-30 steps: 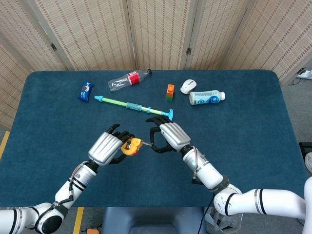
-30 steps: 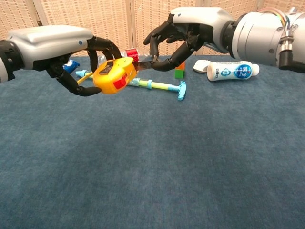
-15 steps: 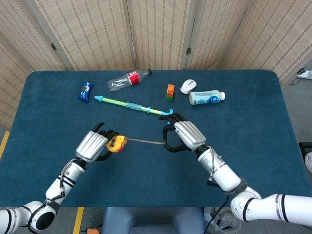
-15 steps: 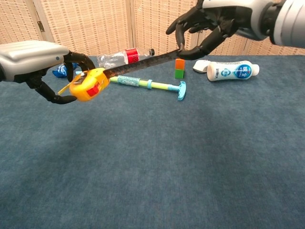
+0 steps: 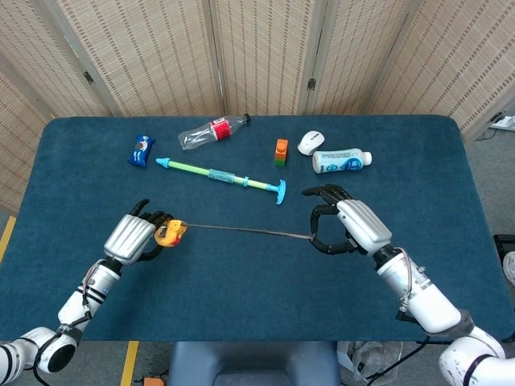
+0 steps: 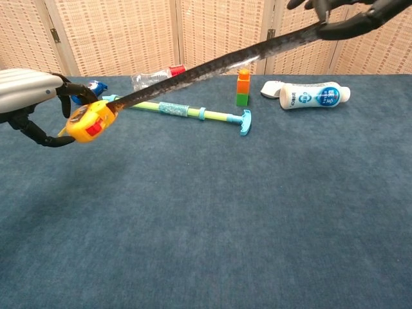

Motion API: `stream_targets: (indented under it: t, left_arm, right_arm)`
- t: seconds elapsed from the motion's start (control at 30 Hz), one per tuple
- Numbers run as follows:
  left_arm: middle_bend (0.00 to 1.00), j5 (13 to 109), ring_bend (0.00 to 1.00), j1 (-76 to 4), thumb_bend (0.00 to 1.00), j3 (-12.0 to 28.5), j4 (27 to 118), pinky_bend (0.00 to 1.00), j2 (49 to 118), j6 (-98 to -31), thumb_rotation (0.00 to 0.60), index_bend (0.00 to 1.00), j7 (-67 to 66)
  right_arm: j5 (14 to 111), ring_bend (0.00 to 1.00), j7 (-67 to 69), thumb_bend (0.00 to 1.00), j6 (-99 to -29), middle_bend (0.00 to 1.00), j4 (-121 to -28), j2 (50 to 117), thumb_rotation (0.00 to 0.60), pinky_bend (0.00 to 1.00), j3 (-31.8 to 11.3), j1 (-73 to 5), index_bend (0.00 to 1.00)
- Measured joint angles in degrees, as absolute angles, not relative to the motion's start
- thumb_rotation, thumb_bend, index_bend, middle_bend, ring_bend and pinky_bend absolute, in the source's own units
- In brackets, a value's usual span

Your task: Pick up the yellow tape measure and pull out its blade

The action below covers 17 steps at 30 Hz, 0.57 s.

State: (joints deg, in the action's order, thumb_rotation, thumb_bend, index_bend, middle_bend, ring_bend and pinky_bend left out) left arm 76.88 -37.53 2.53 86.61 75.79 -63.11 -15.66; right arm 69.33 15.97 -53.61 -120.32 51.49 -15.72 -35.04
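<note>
My left hand (image 5: 135, 238) (image 6: 29, 100) holds the yellow tape measure (image 5: 169, 233) (image 6: 89, 120) above the table at the left. Its dark blade (image 5: 245, 231) (image 6: 219, 63) runs out to the right in a long straight line. My right hand (image 5: 348, 227) pinches the blade's far end between thumb and fingers. In the chest view only the right hand's fingertips (image 6: 347, 14) show at the top edge, closed on the blade's tip.
A long green and blue toy pump (image 5: 221, 176) (image 6: 193, 112) lies behind the blade. Further back are a clear bottle (image 5: 211, 132), a blue packet (image 5: 141, 150), an orange and green block (image 5: 281, 151) (image 6: 243, 87), a white mouse (image 5: 311, 142) and a white bottle (image 5: 341, 160) (image 6: 313, 96).
The two hands have moved apart, left hand to the left and right hand to the right. The blade has come much further out of the tape measure.
</note>
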Motion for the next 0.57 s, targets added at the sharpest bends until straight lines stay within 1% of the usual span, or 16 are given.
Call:
stream_targets:
  t: [0.37,0.57]
  left_arm:
    - [0.51,79.74,0.42,-35.9,0.38,2.16,79.25,0.13,77.53,-63.59,0.6,0.5,-10.31]
    - [0.51,79.9,0.42,-35.56,0.38,2.65,78.51,0.13,77.73,-63.07,0.6,0.5,-9.46]
  right_arm:
    - [82.37,0.1,33.37,0.37,-57.72,0.19,-120.2,40.94,0.6,0.0,-13.9,-27.14,0.66]
    - [89.09,0.1,42.52,0.37,-60.95,0.19,-117.66,37.12,0.6,0.0,-11.9,-24.01,0.66]
